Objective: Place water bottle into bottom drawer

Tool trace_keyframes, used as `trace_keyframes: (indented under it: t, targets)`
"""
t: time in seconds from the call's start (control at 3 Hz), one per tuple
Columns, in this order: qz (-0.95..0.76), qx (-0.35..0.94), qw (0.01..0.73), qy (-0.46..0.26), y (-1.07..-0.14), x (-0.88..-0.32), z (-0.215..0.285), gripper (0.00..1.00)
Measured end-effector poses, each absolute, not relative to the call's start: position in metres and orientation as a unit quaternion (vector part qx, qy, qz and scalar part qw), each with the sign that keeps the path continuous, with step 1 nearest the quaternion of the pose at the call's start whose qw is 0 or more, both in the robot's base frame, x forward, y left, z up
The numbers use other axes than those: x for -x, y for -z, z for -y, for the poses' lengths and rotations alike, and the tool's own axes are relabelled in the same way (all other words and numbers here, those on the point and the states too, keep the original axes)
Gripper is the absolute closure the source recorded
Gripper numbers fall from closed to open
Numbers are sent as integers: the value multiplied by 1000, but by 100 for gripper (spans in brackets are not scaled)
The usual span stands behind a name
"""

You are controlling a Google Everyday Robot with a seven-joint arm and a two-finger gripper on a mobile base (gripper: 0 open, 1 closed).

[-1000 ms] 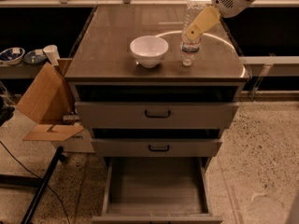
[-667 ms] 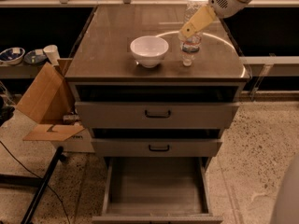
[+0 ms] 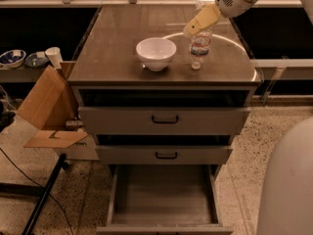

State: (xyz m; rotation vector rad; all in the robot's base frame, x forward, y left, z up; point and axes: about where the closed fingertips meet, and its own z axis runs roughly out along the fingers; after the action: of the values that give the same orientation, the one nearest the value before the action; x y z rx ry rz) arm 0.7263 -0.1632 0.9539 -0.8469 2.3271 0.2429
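Note:
The water bottle point(image 3: 199, 45) stands upright on the brown cabinet top point(image 3: 117, 58), right of the white bowl point(image 3: 156, 53). It is clear, with a red-and-blue label band. My gripper point(image 3: 193, 29) reaches in from the upper right, its tan tip over the bottle's upper part and hiding the top. I cannot tell whether it touches the bottle. The bottom drawer point(image 3: 164, 192) is pulled out below, and its plain grey inside holds nothing.
Two shallower grey drawers with black handles point(image 3: 165, 119) point(image 3: 166, 155) sit above the bottom one, slightly pulled out. An open cardboard box point(image 3: 46, 106) stands at the left of the cabinet. A white robot body part point(image 3: 288, 185) fills the lower right. Bowls and a cup point(image 3: 53, 57) sit on a shelf at the left.
My gripper has shifted slightly left over the bottle's top. The white robot body part at the lower right has come further into view. The bottle and bowl have not moved.

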Motion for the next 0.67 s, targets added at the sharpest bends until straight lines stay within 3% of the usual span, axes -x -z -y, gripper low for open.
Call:
trace_keyframes:
  t: [0.67]
  targets:
    - [-901,275,318,-108,-962,-730,174,49]
